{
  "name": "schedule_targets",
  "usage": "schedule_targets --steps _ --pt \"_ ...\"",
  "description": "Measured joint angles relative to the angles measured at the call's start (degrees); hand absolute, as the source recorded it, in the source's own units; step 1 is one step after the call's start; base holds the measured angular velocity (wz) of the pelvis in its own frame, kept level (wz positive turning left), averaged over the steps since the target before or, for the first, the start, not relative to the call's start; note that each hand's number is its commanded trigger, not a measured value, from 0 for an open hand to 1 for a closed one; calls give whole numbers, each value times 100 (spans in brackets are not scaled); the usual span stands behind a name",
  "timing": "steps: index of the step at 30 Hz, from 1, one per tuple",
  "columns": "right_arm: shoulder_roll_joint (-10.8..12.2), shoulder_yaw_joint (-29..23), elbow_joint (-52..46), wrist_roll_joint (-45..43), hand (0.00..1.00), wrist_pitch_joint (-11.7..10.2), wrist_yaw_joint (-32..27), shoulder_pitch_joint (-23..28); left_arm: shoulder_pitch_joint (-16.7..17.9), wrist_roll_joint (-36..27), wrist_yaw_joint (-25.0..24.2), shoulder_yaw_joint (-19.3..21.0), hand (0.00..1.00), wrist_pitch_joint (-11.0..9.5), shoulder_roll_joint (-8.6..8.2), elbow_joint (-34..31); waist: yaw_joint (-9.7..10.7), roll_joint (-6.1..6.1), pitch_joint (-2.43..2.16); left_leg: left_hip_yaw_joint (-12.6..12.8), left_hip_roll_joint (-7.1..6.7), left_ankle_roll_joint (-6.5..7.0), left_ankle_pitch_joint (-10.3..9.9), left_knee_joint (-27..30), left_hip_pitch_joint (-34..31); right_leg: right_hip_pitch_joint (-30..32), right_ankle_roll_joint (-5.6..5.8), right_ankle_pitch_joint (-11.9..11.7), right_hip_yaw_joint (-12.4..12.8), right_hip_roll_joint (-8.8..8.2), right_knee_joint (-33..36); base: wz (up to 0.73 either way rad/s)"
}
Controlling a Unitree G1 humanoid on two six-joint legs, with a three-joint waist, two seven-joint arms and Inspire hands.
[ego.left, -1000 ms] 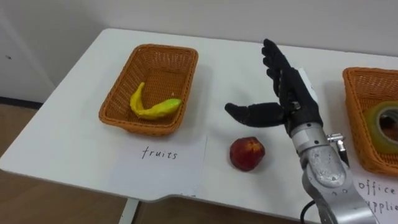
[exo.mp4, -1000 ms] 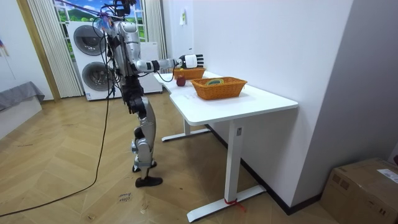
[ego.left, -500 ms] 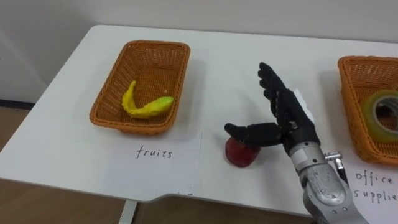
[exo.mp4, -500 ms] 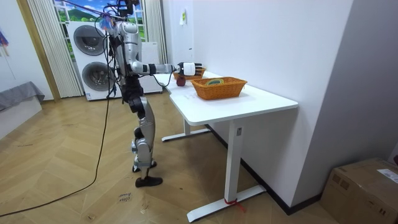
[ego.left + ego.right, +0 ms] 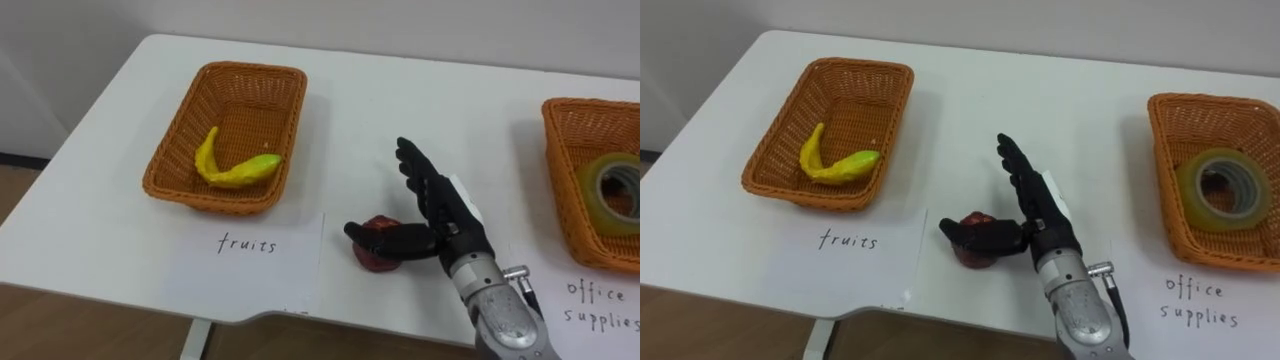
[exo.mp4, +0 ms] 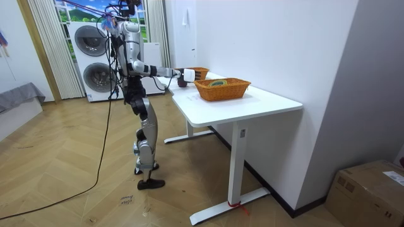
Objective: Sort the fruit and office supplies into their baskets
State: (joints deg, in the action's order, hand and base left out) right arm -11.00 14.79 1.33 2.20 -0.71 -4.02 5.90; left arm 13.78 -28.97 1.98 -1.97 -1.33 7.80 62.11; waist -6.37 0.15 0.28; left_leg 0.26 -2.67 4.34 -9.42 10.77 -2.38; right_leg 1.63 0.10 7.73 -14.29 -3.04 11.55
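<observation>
Red fruit [image 5: 372, 252] sits near the table's [image 5: 380, 90] front edge, between fruit basket [image 5: 215, 200] and office-supplies basket [image 5: 562, 160]. It's round, so you get no long axis. Your right hand [image 5: 447, 215] has straight fingers pointing to the far edge and its thumb across the fruit. A second ago it hovered higher, beyond the fruit.

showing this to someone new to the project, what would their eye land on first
The black right hand stands out first, at the near edge of the white table between the two baskets, fingers straight and thumb laid across a red fruit. Next comes the yellow banana in the left wicker basket, then the roll of tape in the right wicker basket.
</observation>
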Motion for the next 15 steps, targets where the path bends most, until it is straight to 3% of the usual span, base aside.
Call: schedule_targets --steps 15 --pt "48 -14 -199 -161 0 -224 -6 1 -54 -80 -40 -59 0 -156 -4 204 12 21 -13 -26 -5 1 1 -34 -15 -15 14 1 10 12 -91 1"
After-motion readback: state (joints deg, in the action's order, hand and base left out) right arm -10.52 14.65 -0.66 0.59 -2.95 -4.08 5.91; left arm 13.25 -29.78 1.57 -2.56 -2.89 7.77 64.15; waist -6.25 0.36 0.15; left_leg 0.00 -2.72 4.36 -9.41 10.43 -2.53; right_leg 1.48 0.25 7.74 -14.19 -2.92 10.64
